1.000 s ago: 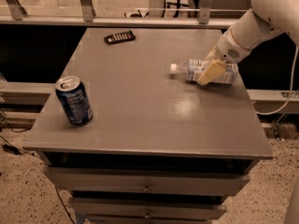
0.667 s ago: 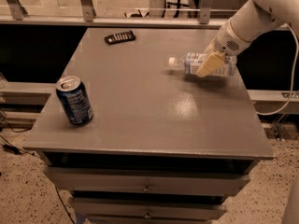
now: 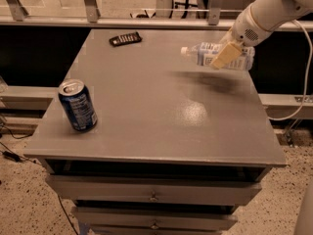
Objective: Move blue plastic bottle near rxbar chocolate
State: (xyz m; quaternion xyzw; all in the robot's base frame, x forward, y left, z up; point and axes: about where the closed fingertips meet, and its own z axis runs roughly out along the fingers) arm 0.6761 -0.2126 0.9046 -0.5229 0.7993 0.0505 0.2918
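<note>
My gripper (image 3: 226,56) is shut on the blue plastic bottle (image 3: 208,54) and holds it lying sideways in the air above the right side of the grey table (image 3: 146,106), its white cap pointing left. The bottle's shadow falls on the table below it. The rxbar chocolate (image 3: 125,38), a flat dark bar with pale marks, lies at the far left of the table top, well apart from the bottle.
A dark blue soda can (image 3: 77,105) stands upright near the table's front left edge. A metal railing (image 3: 146,21) runs behind the table. A cable (image 3: 303,82) hangs at the right. Drawers sit under the table top.
The gripper has lifted the bottle off the table and carried it up and slightly away from the near edge; it now hangs in the air.
</note>
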